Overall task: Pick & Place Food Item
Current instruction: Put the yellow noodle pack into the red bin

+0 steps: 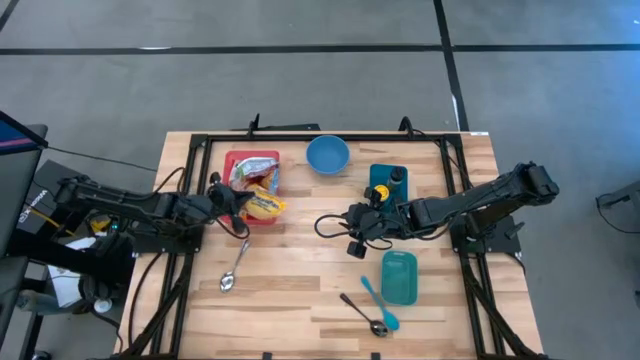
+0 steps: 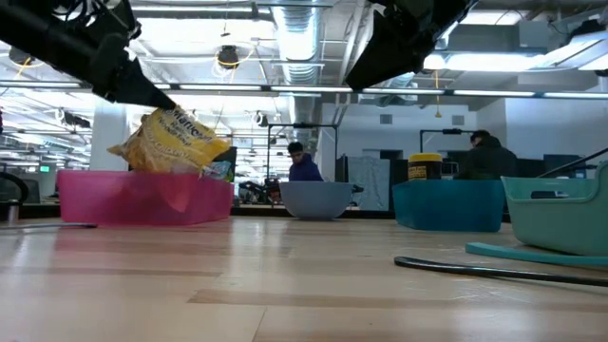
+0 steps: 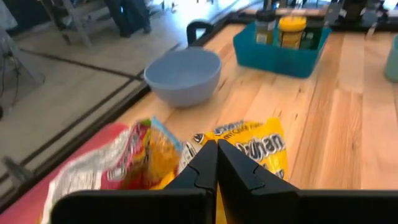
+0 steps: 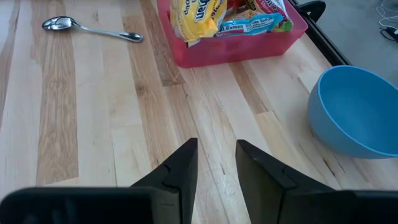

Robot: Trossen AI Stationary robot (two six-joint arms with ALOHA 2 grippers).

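The left gripper (image 1: 240, 203) stands at the near edge of the pink bin (image 1: 236, 162) on the left half of the counter (image 1: 300, 290). Its fingers (image 3: 205, 168) are pressed together, pinching the edge of a yellow ramen packet (image 1: 264, 205). In the low view the packet (image 2: 171, 141) hangs tilted above the bin's rim, lifted clear of the other packets inside. From above, it overhangs the bin's corner on the side toward the counter's centre.

The right gripper (image 1: 352, 222) waits near the counter's centre, its fingers (image 4: 180, 168) partly spread and holding nothing, pointed toward the bin.

Decisive relation: the packet lies directly ahead of the left fingers, its long axis running outward from them toward the counter's centre. The left arm therefore has possession, and the right arm is well apart from the item.

The task names no destination. Candidate receivers in view:
- a blue bowl (image 1: 327, 155), just beyond the bin and nearest the packet;
- a teal tray (image 1: 388, 180) holding bottles, farther right;
- an empty teal container (image 1: 399, 277), nearer the right arm.

Judgement: the item is picked and the placing is not yet done. A pinch on one edge leaves the packet free to swing or slip, so the carry calls for a level, unhurried path. A spoon (image 1: 232, 270) lies on the counter near the left arm, outside any likely path.
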